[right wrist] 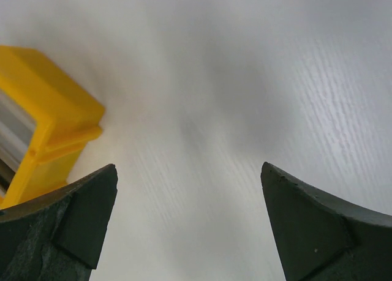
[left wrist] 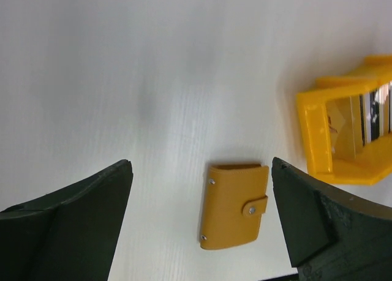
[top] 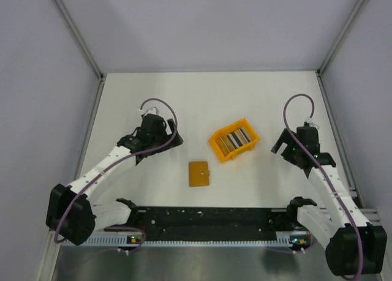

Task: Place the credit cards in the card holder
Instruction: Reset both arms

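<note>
The credit cards (top: 235, 139) stand as a striped black, white and grey row inside a bright orange bin (top: 217, 147) at the table's middle; they also show in the left wrist view (left wrist: 375, 112). The card holder (top: 199, 173), a closed mustard-orange wallet with its clasp tab fastened, lies flat just left and in front of the bin; it also shows in the left wrist view (left wrist: 235, 206). My left gripper (top: 173, 140) is open and empty, raised, left of the bin. My right gripper (top: 280, 145) is open and empty, right of the bin.
The bin shows in the left wrist view (left wrist: 334, 134) and the right wrist view (right wrist: 46, 119). A black rail (top: 208, 218) runs along the table's near edge between the arm bases. Grey walls with metal posts (top: 76, 33) enclose the white table.
</note>
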You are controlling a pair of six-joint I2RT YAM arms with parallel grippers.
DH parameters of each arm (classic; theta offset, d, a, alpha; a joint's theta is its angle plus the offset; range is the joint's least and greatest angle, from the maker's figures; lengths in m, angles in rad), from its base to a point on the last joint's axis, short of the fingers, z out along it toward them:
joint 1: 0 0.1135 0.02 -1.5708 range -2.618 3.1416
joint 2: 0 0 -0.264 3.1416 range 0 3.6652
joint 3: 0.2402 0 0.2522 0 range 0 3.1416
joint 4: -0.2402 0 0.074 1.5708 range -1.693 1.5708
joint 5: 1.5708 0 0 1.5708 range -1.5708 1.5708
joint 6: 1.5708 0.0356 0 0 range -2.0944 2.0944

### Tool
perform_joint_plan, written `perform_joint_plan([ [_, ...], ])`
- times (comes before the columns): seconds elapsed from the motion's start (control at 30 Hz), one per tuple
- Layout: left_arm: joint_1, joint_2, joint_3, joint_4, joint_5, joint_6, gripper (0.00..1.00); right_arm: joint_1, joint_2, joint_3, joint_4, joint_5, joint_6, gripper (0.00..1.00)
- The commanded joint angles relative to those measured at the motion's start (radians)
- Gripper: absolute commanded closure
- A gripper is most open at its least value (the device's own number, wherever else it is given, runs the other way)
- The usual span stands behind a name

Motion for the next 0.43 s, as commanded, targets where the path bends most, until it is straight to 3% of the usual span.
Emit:
perform_joint_plan([
  [0.0, 0.179, -0.029, 0.011, 0.043, 0.024, 0.082, 0.02, -0.071, -0.012, 0.08, 0.022, 0.01, -0.063, 0.01],
  [0.13, 0.291, -0.064, 0.04, 0.037, -0.044, 0.14, 0.02, -0.071, -0.073, 0.037, 0.163, 0.133, -0.077, 0.01],
  [0.3, 0.307, -0.075, 0.01, 0.118, -0.135, 0.128, 0.02, -0.067, -0.067, -0.094, 0.405, 0.227, -0.095, 0.01],
  [0.4, 0.308, -0.099, -0.029, 0.223, -0.138, 0.123, 0.01, -0.045, -0.031, -0.195, 0.634, 0.325, -0.19, 0.01],
])
